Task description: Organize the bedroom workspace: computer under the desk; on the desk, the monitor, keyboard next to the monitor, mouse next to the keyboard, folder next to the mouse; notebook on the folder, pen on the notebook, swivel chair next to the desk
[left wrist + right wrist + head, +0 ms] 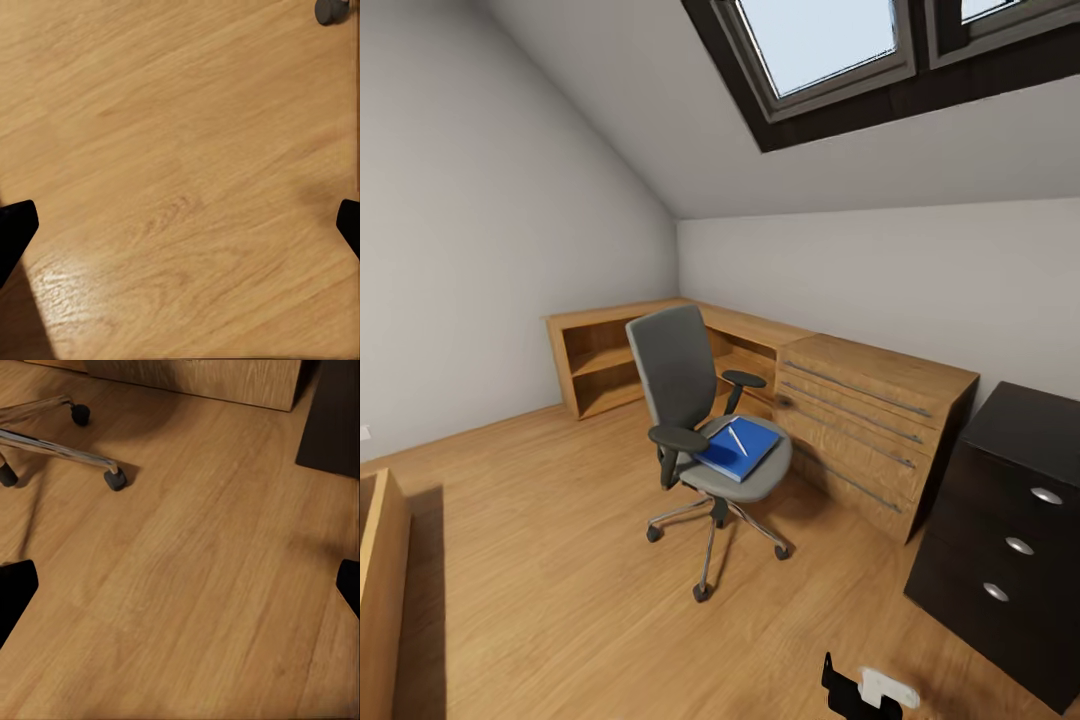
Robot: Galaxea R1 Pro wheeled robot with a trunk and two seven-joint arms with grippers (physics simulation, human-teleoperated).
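Note:
The grey swivel chair (680, 390) stands mid-room on the wood floor. The blue folder (740, 450) lies on its seat, with the thin white pen (737, 440) on top. At the right stands the desk's black drawer block (1010, 520) with round silver knobs. The chair's metal base (60, 446) and a castor (115, 478) show in the right wrist view. My left gripper (180, 225) and right gripper (180, 585) hang open over bare floor, holding nothing. Computer, monitor, keyboard, mouse and notebook are out of view.
A light-wood drawer chest (870, 420) and low wooden shelving (600, 365) line the far wall behind the chair. Another wooden piece (380, 580) stands at the left edge. A sloped ceiling with a skylight (830, 40) hangs overhead. A castor (330, 9) shows in the left wrist view.

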